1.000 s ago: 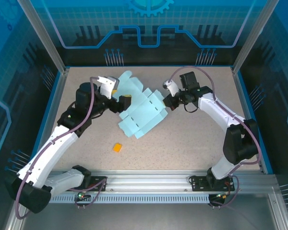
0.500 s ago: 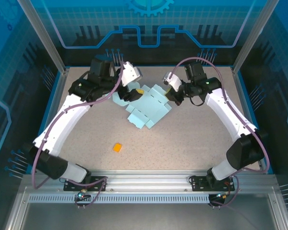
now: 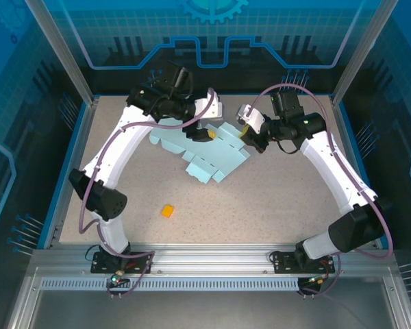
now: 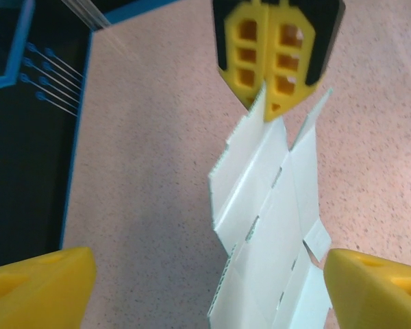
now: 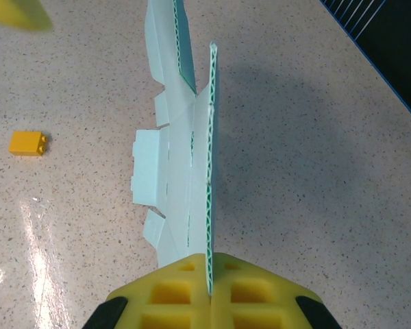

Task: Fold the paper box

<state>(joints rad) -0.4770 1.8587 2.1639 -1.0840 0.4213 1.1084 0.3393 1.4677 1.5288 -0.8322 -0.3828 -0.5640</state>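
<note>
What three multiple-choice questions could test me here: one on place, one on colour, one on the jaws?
1. Where is the block relative to the card? A on it; B apart from it, on the table; C beneath it.
2. Card's colour? A red; B green; C pale blue.
3. The right jaws are: A shut on the card's edge; B wide open; C shut on the block.
Answers: B, bare table lies between them; C, plain from above; A, the right wrist view shows the edge pinched.
</note>
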